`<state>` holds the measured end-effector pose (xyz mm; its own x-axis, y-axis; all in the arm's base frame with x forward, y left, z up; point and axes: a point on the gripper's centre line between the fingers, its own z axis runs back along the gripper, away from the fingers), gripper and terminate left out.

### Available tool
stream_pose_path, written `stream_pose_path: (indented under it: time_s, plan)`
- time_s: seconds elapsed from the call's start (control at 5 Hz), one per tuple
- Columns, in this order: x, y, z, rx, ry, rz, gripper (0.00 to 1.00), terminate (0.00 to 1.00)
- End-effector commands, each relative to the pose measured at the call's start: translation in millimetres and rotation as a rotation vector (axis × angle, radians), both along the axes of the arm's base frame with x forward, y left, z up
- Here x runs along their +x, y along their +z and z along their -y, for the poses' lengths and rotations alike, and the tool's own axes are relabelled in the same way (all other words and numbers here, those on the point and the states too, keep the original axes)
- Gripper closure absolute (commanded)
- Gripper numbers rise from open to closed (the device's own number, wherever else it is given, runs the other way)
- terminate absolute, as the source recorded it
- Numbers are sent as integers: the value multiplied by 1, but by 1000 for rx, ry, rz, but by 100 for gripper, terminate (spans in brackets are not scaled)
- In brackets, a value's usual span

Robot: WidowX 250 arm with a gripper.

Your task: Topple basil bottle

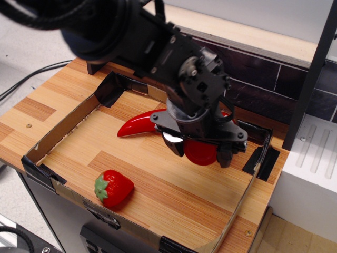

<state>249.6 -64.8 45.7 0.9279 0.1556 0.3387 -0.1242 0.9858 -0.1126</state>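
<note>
Gripping basil bottle (200, 152), label hidden.

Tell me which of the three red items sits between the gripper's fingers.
The basil bottle, its red lid showing inside the gripper. The chili pepper and strawberry lie apart, untouched.

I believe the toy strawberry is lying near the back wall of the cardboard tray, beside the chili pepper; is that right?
Not quite: the toy strawberry lies near the front edge of the cardboard tray, well apart from the chili pepper, as observation.image shows.
</note>
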Motion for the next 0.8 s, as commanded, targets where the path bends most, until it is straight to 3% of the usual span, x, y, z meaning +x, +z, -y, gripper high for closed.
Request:
stream_pose_path:
  time_s: [0.0, 0.2, 0.6]
  plan:
    - [5, -1, 3, -35, 26, -151, 100, 0]
    - [10, -8, 7, -24, 47, -218, 0, 0]
    - [14, -9, 6, 3, 53, -237, 0, 0]
